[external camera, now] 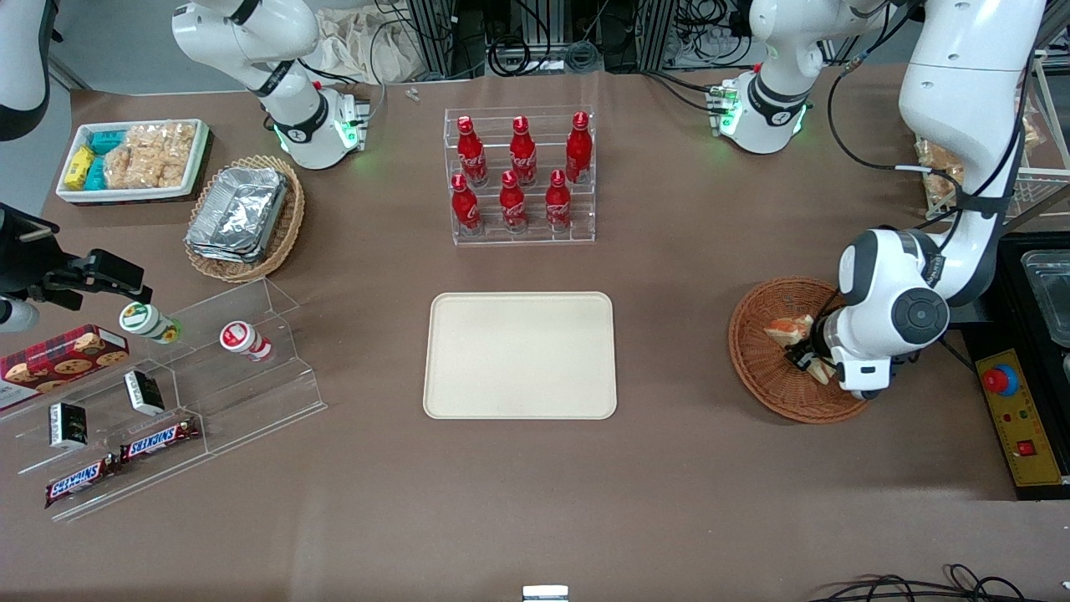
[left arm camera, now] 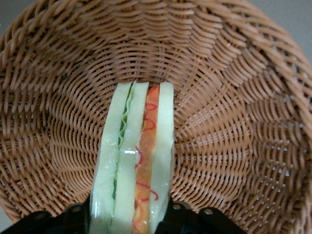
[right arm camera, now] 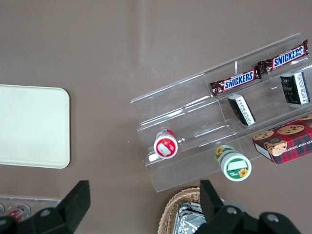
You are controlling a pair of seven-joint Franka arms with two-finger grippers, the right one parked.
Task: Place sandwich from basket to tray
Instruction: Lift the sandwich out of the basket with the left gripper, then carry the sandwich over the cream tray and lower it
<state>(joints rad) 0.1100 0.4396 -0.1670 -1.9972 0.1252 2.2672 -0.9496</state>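
front view: the left arm's black two-finger gripper (external camera: 804, 356) hangs low inside the round reddish-brown wicker basket (external camera: 765, 368), toward the working arm's end of the table; a pale triangular sandwich (external camera: 788, 329) lies there, seemingly at the fingers. the flat cream rectangular tray (external camera: 520, 354) sits bare, well apart, nearer the camera than the red bottles (external camera: 520, 172).
left wrist view: gripper (left arm camera: 130, 222) pinching the sandwich (left arm camera: 134, 161), a finger on each bread face, filling stripes facing the camera, over the basket (left arm camera: 234, 97) weave.
right wrist view: part of the tray (right arm camera: 31, 126) and the clear snack rack show.
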